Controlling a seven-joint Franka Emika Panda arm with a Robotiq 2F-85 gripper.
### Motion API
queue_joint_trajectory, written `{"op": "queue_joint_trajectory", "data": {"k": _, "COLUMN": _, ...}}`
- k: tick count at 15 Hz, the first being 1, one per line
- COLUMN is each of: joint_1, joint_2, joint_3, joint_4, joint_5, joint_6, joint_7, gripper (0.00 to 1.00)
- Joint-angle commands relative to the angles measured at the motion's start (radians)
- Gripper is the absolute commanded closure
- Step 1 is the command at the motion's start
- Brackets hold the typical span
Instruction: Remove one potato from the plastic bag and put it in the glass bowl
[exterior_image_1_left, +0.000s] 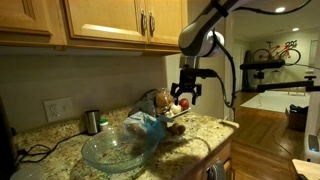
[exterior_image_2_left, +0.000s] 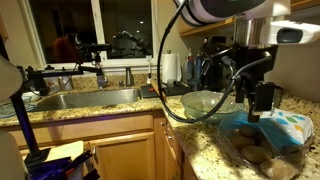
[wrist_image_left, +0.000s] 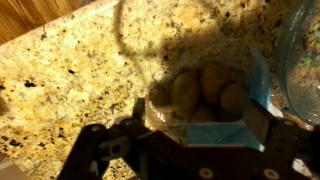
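The claw (wrist_image_left: 200, 122), seemingly spread, hangs straight down from the arm over the plastic bag (wrist_image_left: 258, 78) of potatoes (wrist_image_left: 187, 92).

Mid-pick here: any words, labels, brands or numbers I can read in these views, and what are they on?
No text is readable in any view.
On the plastic bag, the blue patches may be printing, but they are too blurred to read.
On the wall outlet and the glass bowl, no markings can be made out.
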Motion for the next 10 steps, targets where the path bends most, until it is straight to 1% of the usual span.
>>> {"op": "queue_joint_trajectory", "data": {"k": 1, "joint_1": 0.008, "joint_2": 0.029, "joint_3": -0.029, "joint_4": 0.028, "joint_5": 0.054, "joint_6": -0.063, "joint_7": -0.081, "gripper": 0.00}}
{"op": "queue_joint_trajectory", "data": {"k": 4, "joint_1": 0.000, "joint_2": 0.041, "joint_3": -0.043, "joint_4": 0.014, "joint_5": 0.061, "joint_6": -0.068, "joint_7": -0.108, "gripper": 0.00}}
{"op": "queue_joint_trajectory", "data": {"k": 10, "joint_1": 0.005, "joint_2": 0.061, "joint_3": -0.071, "joint_4": 0.017, "joint_5": 0.013, "joint_6": -0.066, "joint_7": -0.069, "gripper": 0.00}}
